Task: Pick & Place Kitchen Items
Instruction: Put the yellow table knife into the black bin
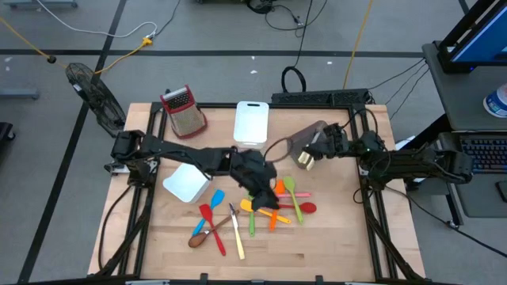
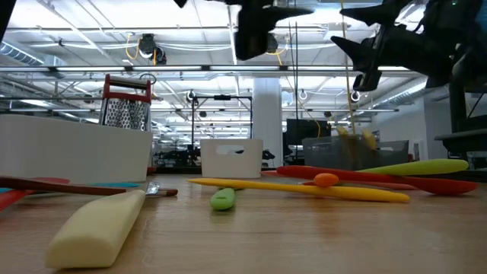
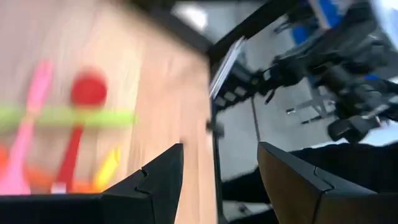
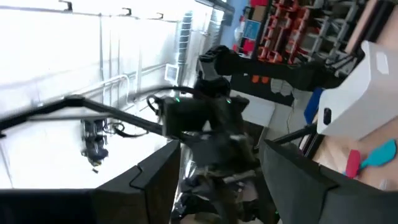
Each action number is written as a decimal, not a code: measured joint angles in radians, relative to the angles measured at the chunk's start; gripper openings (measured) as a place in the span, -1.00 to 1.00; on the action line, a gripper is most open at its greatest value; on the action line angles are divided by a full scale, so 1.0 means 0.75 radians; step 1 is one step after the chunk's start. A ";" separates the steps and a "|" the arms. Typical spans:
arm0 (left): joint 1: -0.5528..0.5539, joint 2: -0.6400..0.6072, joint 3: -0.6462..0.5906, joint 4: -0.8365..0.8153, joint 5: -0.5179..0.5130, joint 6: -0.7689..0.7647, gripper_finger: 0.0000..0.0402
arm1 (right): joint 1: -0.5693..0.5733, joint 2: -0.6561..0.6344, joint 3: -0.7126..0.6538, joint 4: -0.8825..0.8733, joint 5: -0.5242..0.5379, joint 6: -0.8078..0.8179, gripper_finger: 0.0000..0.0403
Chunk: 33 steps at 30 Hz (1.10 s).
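Your wooden table (image 1: 333, 237) sits on a grey floor crossed by cables, and in the low view the room beyond it is a wide hall of ceiling lights, pipes and racks. The kitchen items (image 1: 261, 207) lie loosely heaped on the half of the table nearer its front edge: a green spoon (image 1: 294, 193), a red spoon (image 1: 306, 208), a yellow spatula (image 1: 247, 206), and blue, red, cream and brown pieces toward the front-left. The box grater (image 1: 184, 111) and a white bin (image 1: 251, 124) stand along the back edge; a second white bin (image 1: 187, 182) is left of the heap, and a grey bin (image 1: 305, 144) tilts near the back right. Your left gripper (image 1: 268, 204) hangs over the heap, fingers (image 3: 158, 180) spread, holding nothing. Your right gripper (image 1: 317, 147) is in the air well above the grey bin, jaws apart.
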 joint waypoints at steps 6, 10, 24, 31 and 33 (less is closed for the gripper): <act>-0.099 0.000 0.000 -0.295 -0.226 -0.416 0.04 | 0.000 -0.035 0.000 -0.001 -0.002 -0.057 0.07; -0.174 0.000 0.000 -0.474 -0.343 -0.719 0.04 | 0.000 -0.048 0.000 -0.001 -0.006 -0.085 0.07; -0.427 0.000 0.000 -0.420 -0.575 -0.998 0.04 | 0.000 -0.096 -0.001 0.012 -0.270 -0.386 0.07; -0.479 0.005 0.000 -0.542 -0.680 -1.243 0.04 | 0.035 -0.220 -0.001 0.018 -0.312 -0.477 0.06; -0.479 0.006 0.000 -0.598 -0.681 -1.300 0.04 | 0.049 -0.252 -0.001 0.010 -0.311 -0.508 0.04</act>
